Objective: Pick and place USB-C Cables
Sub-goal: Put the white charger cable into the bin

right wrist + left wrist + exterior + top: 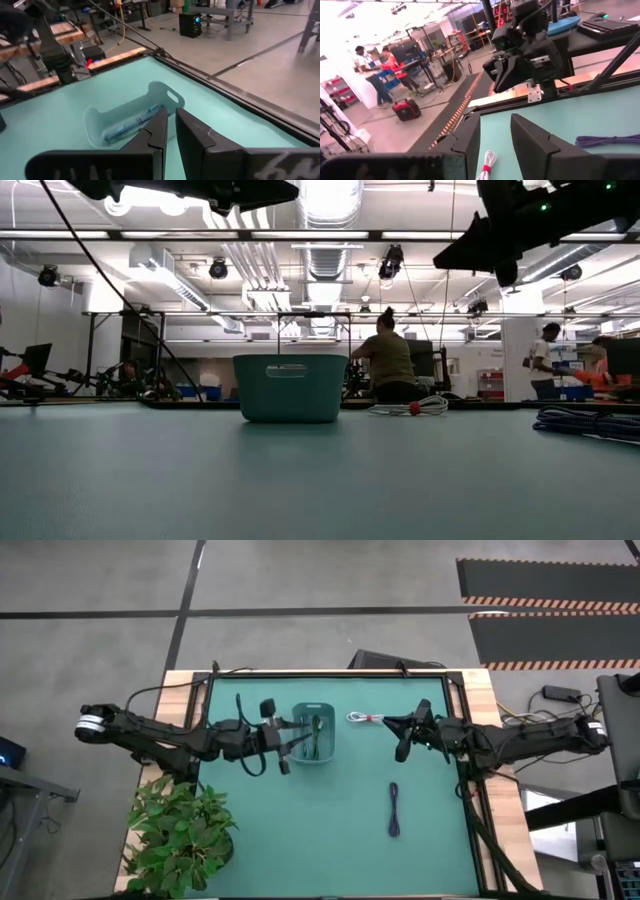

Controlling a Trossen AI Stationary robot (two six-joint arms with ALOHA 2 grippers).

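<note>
A teal bin (312,735) stands on the green mat. A blue cable bundle (134,123) lies inside it, and a dark bundle (318,728) shows in it from above. The white cable with a red tie (365,718) lies on the mat right of the bin. The dark purple cable (394,810) lies toward the near right. My left gripper (292,743) hangs level over the bin's left rim, open and empty (495,125). My right gripper (398,735) hovers level beside the white cable, clear of the mat, shut on nothing (171,117).
A potted plant (180,835) stands at the table's near left corner. Black rails (480,690) border the mat. The bin (290,387), the white cable (410,408) and the purple cable (590,423) rest on the mat. People (385,365) work in the room behind.
</note>
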